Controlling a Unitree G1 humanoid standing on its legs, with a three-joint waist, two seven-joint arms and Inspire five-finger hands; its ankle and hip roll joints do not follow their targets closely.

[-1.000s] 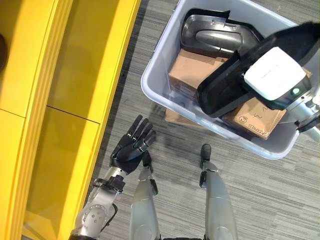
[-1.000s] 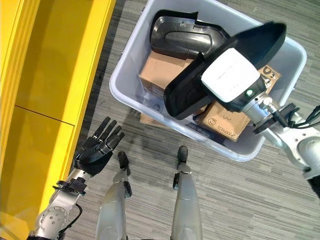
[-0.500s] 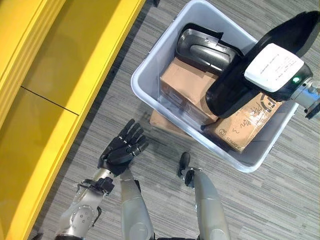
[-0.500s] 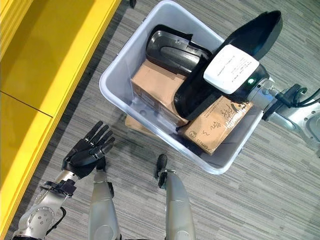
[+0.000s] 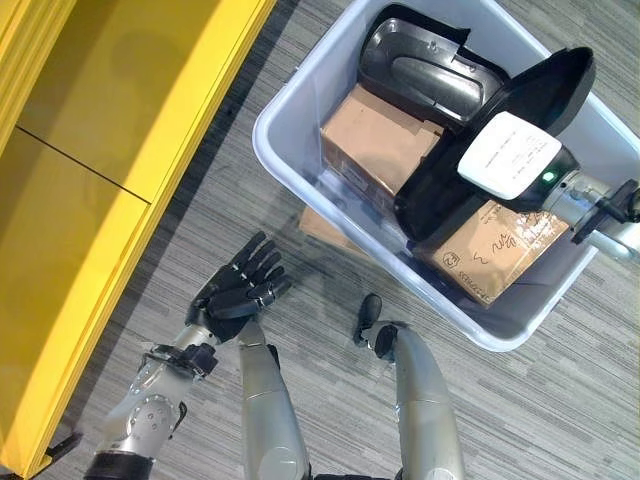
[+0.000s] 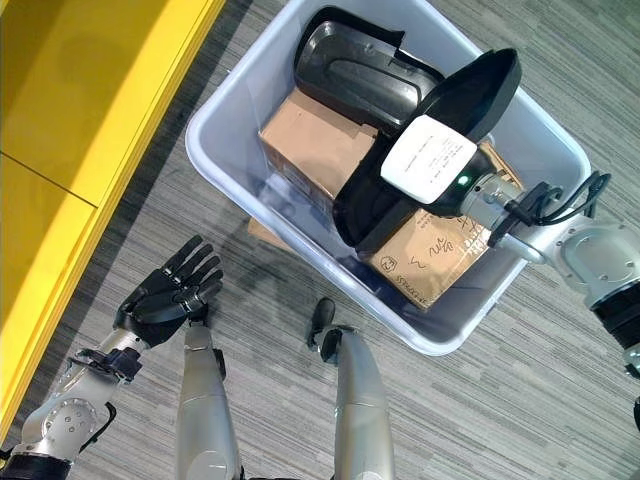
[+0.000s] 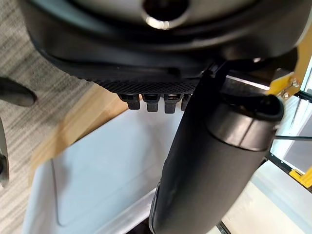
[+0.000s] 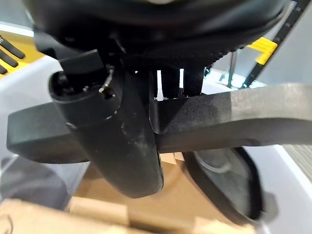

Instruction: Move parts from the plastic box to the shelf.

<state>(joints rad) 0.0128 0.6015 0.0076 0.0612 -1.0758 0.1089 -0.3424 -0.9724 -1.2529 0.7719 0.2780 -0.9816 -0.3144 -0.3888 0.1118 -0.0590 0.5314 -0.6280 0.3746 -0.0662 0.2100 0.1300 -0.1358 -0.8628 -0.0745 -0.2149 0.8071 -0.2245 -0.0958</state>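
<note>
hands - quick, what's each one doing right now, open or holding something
Left hand: open, fingers relaxed, holding nothing.
Right hand: shut on the black plastic part over the plastic box.

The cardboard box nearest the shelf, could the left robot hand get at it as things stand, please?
Probably yes: the left robot hand is open and holds nothing, and the cardboard box lies uncovered on top in the plastic box; it must clear that rim.
</note>
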